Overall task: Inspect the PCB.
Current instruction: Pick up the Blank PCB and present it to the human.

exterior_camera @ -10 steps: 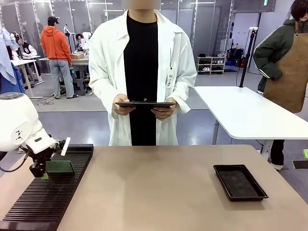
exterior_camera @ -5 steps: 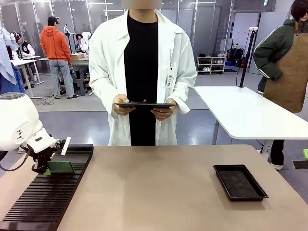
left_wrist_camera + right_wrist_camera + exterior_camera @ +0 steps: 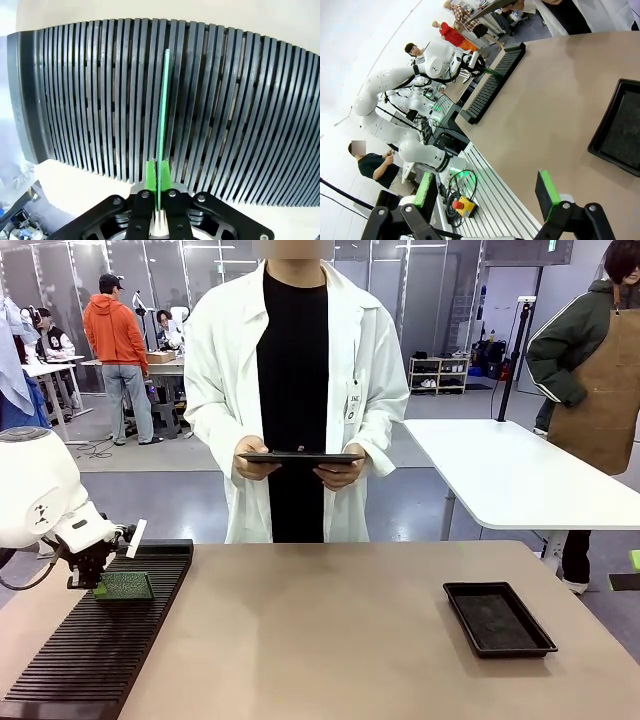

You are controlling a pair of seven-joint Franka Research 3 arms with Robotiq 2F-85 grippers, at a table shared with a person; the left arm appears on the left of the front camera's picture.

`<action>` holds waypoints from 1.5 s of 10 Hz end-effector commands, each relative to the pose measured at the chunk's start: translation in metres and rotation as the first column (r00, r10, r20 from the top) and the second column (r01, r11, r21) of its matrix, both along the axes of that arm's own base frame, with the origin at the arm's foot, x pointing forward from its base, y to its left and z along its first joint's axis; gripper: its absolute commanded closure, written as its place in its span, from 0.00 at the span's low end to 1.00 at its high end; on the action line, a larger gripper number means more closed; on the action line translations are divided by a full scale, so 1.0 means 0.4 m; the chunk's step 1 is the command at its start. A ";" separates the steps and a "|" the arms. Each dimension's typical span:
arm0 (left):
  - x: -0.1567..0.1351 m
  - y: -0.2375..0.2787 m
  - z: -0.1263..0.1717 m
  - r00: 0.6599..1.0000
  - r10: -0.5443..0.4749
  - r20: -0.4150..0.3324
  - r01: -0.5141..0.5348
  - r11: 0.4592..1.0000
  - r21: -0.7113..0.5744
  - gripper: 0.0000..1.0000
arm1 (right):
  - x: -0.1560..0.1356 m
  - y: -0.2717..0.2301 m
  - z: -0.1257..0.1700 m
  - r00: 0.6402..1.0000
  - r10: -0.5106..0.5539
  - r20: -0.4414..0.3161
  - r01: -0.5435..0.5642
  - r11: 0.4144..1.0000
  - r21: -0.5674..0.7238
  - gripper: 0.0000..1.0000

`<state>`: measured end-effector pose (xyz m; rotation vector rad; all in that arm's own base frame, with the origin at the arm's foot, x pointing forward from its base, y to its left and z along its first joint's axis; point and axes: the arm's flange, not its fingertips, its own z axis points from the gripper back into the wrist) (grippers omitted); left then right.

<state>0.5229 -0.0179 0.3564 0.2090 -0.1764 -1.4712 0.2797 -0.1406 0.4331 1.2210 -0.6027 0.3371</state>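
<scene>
PCB (image 3: 124, 586) is sitting over at about 9 o'clock on the table (image 3: 330, 640), if you call the person's side 12. It's right at the black slotted rack (image 3: 90, 660) and pinched by the left gripper (image 3: 93, 582). From the wrist cam you see the board edge-on, a thin green line running along the slots. The green pads (image 3: 150, 172) are clamped tight on its near end, one on each face. Makes sense to me: grabbing it by the edge keeps the fingers off the components, and staying lined up with the slot means it can slide straight out without snagging. Can't tell if the bottom edge is seated in the rack or already just clear of it.

The right gripper (image 3: 485, 192) is spread wide with nothing in it, hanging back on the robot's side. A shallow black tray (image 3: 498, 618) waits at about 3 o'clock, well apart from the rack. I'd guess it's a drop-off spot. The person (image 3: 300, 360) at 12 o'clock holds a tablet (image 3: 300, 456) flat in both hands, probably for logging the check.
</scene>
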 end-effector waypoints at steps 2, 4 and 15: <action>-0.047 0.051 0.092 1.000 0.016 -0.024 -0.017 0.998 -0.055 1.00 | 0.003 -0.004 0.003 1.000 0.004 0.018 -0.004 1.000 0.006 0.00; -0.110 0.104 0.171 0.997 0.053 -0.051 -0.063 0.970 -0.234 1.00 | 0.003 -0.004 0.003 1.000 0.004 0.018 -0.004 1.000 0.006 0.00; -0.238 0.090 0.077 0.880 0.092 -0.466 -0.467 0.351 -0.812 1.00 | 0.003 -0.004 0.003 1.000 0.004 0.018 -0.004 1.000 0.006 0.00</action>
